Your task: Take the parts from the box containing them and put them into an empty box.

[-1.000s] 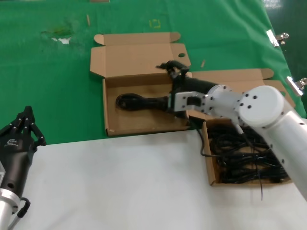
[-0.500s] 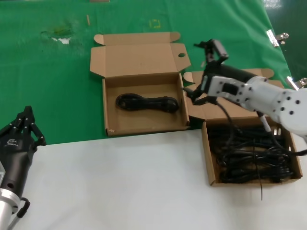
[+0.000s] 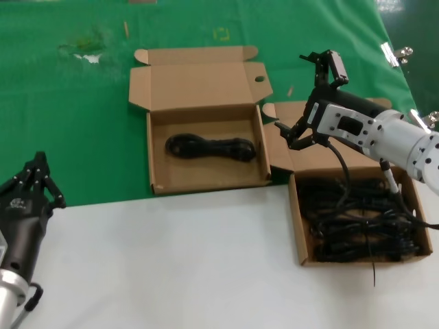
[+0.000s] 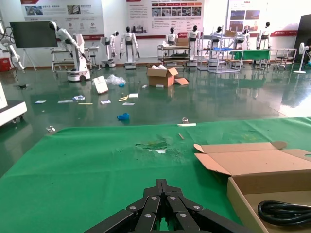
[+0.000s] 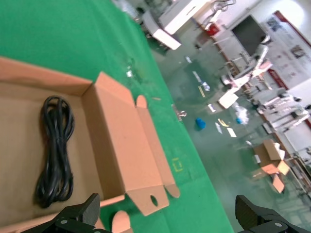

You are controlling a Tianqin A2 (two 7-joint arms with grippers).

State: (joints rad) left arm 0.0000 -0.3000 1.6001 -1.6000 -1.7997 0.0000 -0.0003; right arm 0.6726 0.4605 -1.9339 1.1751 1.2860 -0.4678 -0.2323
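The left box [image 3: 192, 177], the task's empty box, lies open on the green cloth with one coiled black cable [image 3: 209, 146] on its floor. That cable [image 5: 53, 150] and box lid [image 5: 121, 145] also show in the right wrist view, and the box [image 4: 252, 182] in the left wrist view. The right box [image 3: 297, 226] holds several tangled black cables [image 3: 357, 219]. My right gripper [image 3: 291, 92] hangs open and empty above the right box's lid, between the two boxes. My left gripper [image 3: 34, 185] is parked shut at the near left.
A white tabletop [image 3: 171, 267] fills the near side, up to the front of both boxes. The green cloth [image 3: 68, 123] has a torn patch [image 3: 86, 51] at the far left. Metal clips [image 3: 396, 53] sit at the cloth's right edge.
My right gripper let go of the cable in the left box, rose and swung right to above the right box's lid, open. The left arm has not moved.
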